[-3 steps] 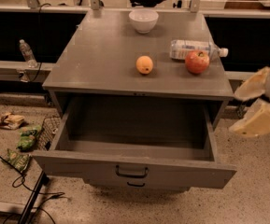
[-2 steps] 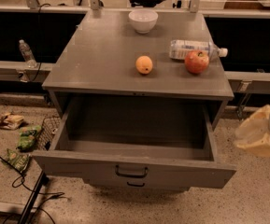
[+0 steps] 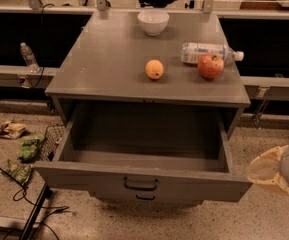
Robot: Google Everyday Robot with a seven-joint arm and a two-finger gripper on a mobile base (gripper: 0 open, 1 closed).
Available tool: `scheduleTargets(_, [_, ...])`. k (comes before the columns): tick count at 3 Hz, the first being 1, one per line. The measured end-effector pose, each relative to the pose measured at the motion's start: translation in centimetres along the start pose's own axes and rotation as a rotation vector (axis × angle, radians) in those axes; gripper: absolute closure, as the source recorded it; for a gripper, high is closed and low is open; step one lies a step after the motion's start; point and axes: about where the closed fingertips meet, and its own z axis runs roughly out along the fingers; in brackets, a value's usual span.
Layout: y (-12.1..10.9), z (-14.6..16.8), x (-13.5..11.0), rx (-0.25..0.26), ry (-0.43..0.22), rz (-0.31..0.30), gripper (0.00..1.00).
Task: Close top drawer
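Observation:
The top drawer [image 3: 144, 156] of the grey metal cabinet [image 3: 109, 59] stands pulled fully out, its plain grey inside empty. Its tall flat front [image 3: 84, 181] faces me, with a small black loop handle [image 3: 140, 184] at centre. My gripper [image 3: 266, 173] is a cream and grey shape low at the right edge. It sits just right of the drawer's front right corner, and I cannot tell whether it touches it.
On the cabinet top sit a white bowl [image 3: 153, 22], an orange [image 3: 154, 69], a red apple [image 3: 210, 66] and a lying water bottle [image 3: 206, 51]. A lower drawer handle [image 3: 145, 198] shows beneath. Snack bags [image 3: 26, 151], a wire basket [image 3: 51, 136] and cables lie on the floor at left.
My gripper has dropped lower and come closer to the drawer. The drawer and the things on the cabinet have not moved.

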Motion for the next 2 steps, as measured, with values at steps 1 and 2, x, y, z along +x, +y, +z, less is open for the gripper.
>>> scheduleTargets(1, [1.7,2.5,0.4,-0.050,-0.034,0.094,1.00])
scheduleTargets(2, [5.0,7.8,0.7,-0.130,-0.135,0.178,1.00])
